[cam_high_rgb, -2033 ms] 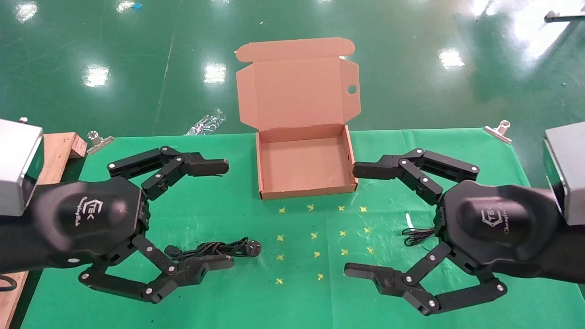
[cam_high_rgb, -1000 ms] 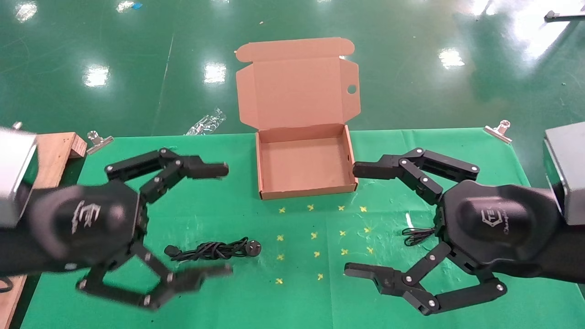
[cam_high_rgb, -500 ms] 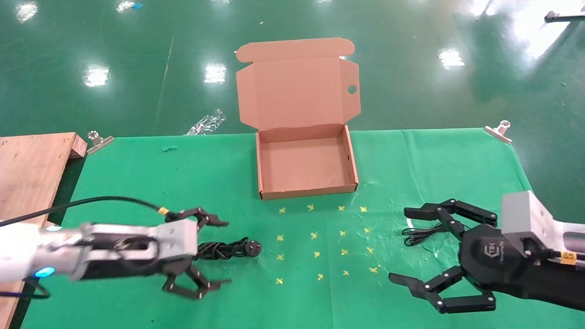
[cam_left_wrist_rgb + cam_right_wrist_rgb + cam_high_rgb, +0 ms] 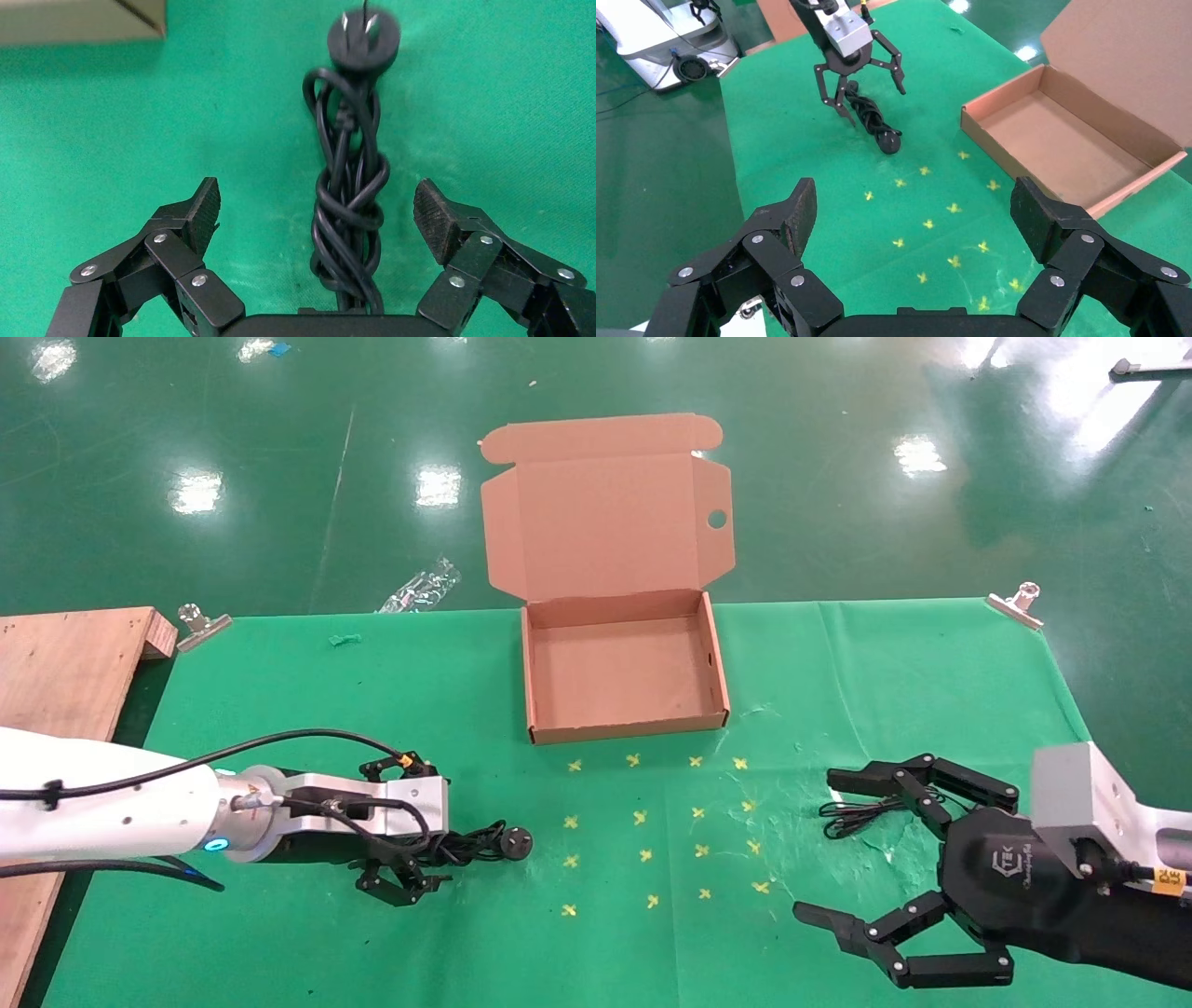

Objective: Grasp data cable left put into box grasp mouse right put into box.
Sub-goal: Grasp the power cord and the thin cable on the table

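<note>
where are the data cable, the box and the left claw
data cable (image 4: 349, 203), left wrist view, on the twisted middle of the bundle
box (image 4: 625, 727), head view, on its near front wall
left claw (image 4: 318, 216), left wrist view, midway between its open fingertips

1. The desk (image 4: 279, 710) is covered by a green cloth, held at its two far corners by metal clips (image 4: 203, 624).
2. The box (image 4: 622, 719) sits open at the middle of the far edge, its lid standing up behind it.
3. The data cable (image 4: 466, 845) lies bundled toward the near left, its round plug end pointing to the desk's middle.
4. A thin black looped wire (image 4: 852, 814) lies toward the near right.
5. Small yellow cross marks (image 4: 640, 818) dot the cloth between the box and the near edge.
6. A wooden board (image 4: 56, 663) adjoins the left edge.
</note>
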{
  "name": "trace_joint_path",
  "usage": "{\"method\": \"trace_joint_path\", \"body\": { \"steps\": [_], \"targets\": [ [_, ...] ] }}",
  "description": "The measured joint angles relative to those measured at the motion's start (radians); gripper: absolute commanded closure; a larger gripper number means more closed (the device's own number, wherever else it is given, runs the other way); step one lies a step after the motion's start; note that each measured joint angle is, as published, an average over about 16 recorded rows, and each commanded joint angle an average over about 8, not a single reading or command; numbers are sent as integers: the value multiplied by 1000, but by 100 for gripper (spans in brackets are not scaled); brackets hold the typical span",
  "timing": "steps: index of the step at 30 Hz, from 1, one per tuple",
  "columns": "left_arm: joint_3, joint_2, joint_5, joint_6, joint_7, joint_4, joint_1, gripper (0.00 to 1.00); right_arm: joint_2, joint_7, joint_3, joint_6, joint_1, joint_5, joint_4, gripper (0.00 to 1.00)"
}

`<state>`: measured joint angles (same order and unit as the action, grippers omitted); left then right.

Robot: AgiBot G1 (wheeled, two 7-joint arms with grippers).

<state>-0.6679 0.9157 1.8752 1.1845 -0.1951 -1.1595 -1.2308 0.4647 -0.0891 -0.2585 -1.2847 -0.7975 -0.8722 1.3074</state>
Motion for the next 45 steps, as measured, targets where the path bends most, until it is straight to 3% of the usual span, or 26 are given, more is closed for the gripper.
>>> {"method": "trace_joint_path", "body": {
  "steps": [11, 22, 34, 45],
  "targets": [
    [-12, 28, 19, -8, 16, 46, -11, 0, -21, -38, -28, 23, -10, -76, 12, 0],
    [-12, 34, 13, -4, 27, 62, -18, 0, -5, -3, -131, 44, -129, -392, -73, 0],
    [-12, 34, 12, -4, 30, 66, -19, 0, 216, 194, -268, 26, -435, -744, -460, 0],
    [-12, 35, 12, -4, 31, 66, -19, 0, 403, 377, -335, 52, -661, -876, -863, 0]
  ]
}}
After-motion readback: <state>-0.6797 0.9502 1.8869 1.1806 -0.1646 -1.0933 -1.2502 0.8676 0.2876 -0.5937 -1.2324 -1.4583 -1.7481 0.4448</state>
